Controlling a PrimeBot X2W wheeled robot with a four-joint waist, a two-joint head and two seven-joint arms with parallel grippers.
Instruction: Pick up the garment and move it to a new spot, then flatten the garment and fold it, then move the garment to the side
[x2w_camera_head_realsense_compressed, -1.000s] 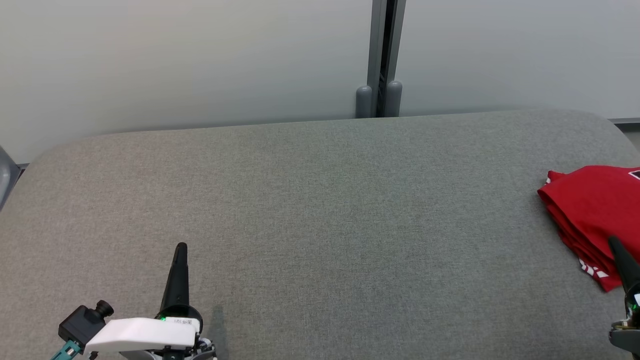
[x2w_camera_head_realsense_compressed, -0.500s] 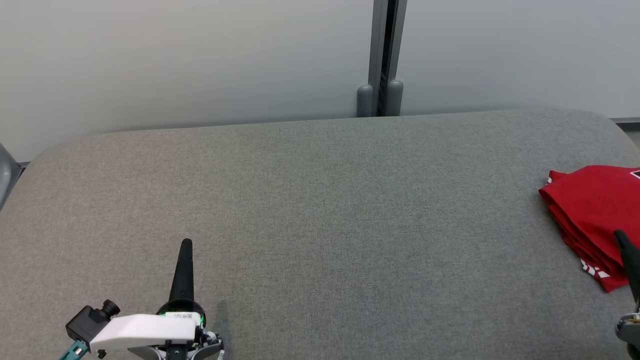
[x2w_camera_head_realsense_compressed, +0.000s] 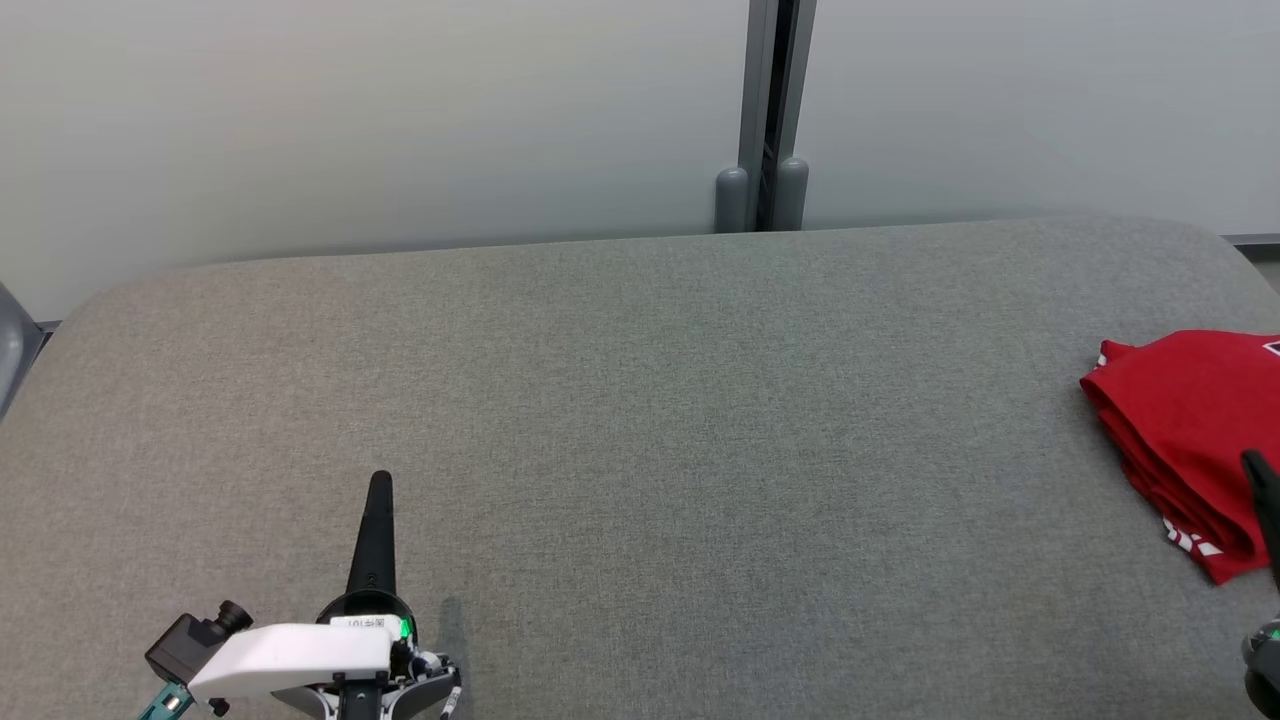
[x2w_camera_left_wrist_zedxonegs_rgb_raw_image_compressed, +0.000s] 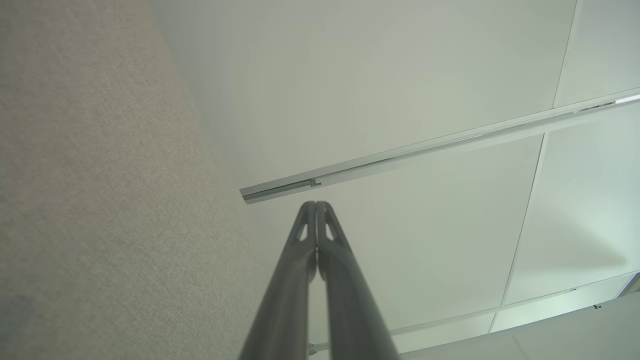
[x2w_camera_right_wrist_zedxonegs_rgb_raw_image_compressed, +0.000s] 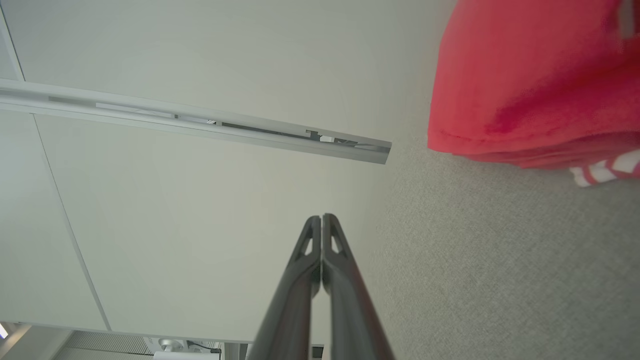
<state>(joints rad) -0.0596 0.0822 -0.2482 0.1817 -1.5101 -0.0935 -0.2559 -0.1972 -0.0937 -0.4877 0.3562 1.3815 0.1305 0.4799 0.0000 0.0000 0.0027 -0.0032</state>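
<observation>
The red garment (x2w_camera_head_realsense_compressed: 1190, 420) lies folded at the right end of the grey table (x2w_camera_head_realsense_compressed: 640, 400). We judge it soft, light and limp, with layers prone to slide, so we would pinch its thick folded edge. Our left gripper (x2w_camera_head_realsense_compressed: 380, 485) and right gripper (x2w_camera_head_realsense_compressed: 1258, 470) have jaws pressed together and empty, the right one near the garment.

A worktop (x2w_camera_head_realsense_compressed: 640, 420) covered in grey woven fabric spans the head view, and its far corners are rounded. Behind its far edge stands a pale, matt wall (x2w_camera_head_realsense_compressed: 350, 120) of smooth panels. A grey metal post (x2w_camera_head_realsense_compressed: 765, 100) runs upright between two panels, somewhat right of the far edge's middle. Two rounded grey caps (x2w_camera_head_realsense_compressed: 731, 200) sit at its foot, just behind that edge. Beside the far left corner a grey curved object (x2w_camera_head_realsense_compressed: 8, 350) shows in part, too little to identify.
</observation>
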